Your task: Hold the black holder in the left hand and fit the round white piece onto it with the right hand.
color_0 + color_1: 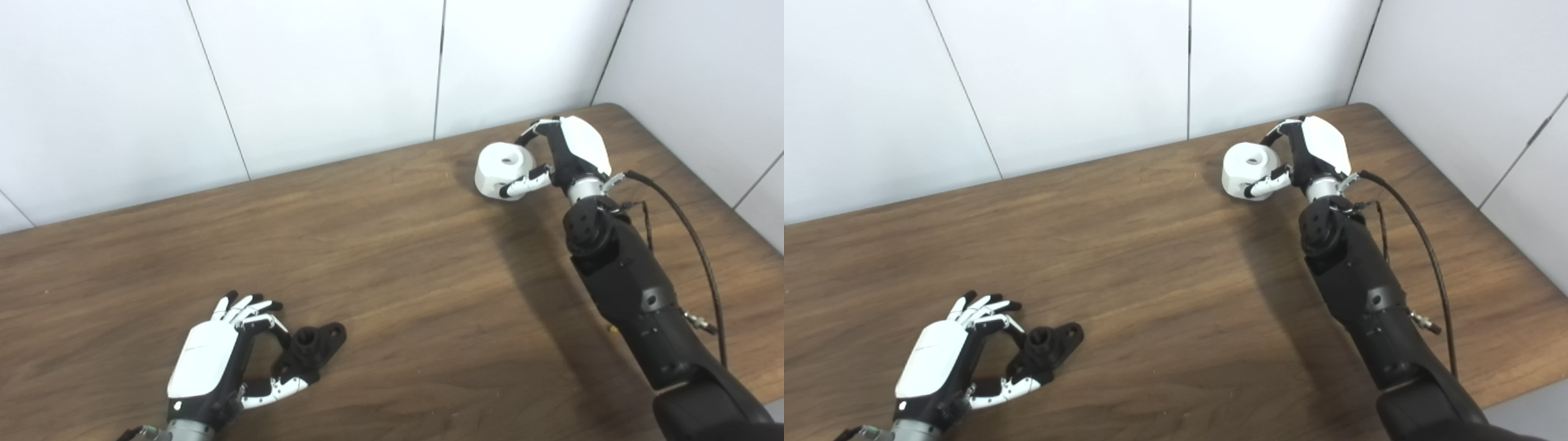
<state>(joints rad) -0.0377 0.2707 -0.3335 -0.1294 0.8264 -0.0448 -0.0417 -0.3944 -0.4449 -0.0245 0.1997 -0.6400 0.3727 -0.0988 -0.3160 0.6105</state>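
We read the round white piece (pixel 505 169) as rigid, light, smooth plastic, so slip risk; best held across its curved sides. Right robot hand (pixel 554 160) is wrapped around it at the far right of the worktop (pixel 392 257), bore pointing up. Black holder (pixel 309 350) lies near front left, long axis running diagonally toward far right, socket upward. Left robot hand (pixel 223 361) cups it loosely, fingers apart; firm hold not evident.

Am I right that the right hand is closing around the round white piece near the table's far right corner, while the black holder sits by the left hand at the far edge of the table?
Not quite. The black holder sits by the left hand at the near edge, as the left eye view shows. The right hand is around the round white piece near the table's far right corner.
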